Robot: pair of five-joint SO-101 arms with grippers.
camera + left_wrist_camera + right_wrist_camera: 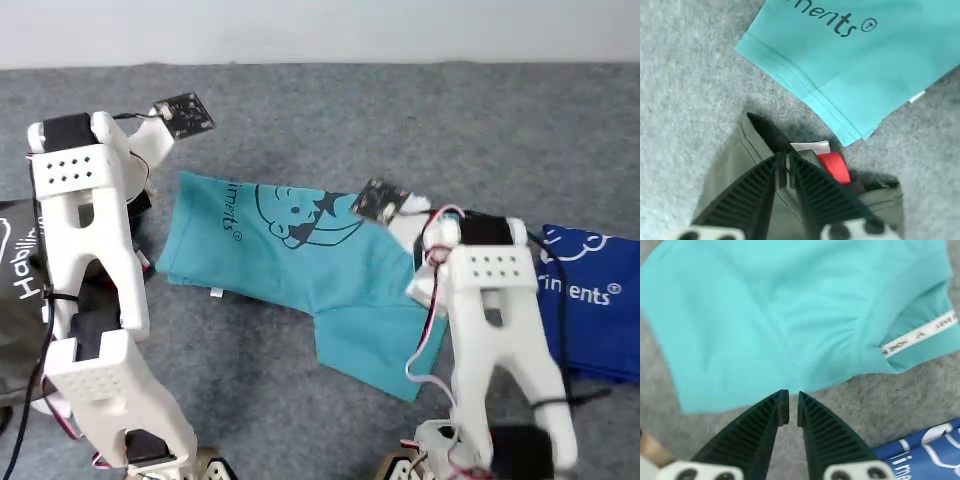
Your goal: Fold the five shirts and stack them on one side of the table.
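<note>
The left fingers [760,185], nearly closed and empty, are positioned over a dark shirt [725,175]. The right fingers [765,415], likewise nearly closed and empty, are positioned at the collar end of the teal shirt [300,265]. This shirt is folded in half lengthwise on the tabletop [400,120], long axis crosswise, hem toward the left arm [90,250]. A blue shirt [590,300], apparently folded, is laid rightward. Most folding is judged done.

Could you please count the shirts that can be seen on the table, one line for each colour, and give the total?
Teal shirt: 1
Blue shirt: 1
Dark grey shirt: 1
Red shirt: 1
Black shirt: 1
Total: 5 shirts visible
</note>
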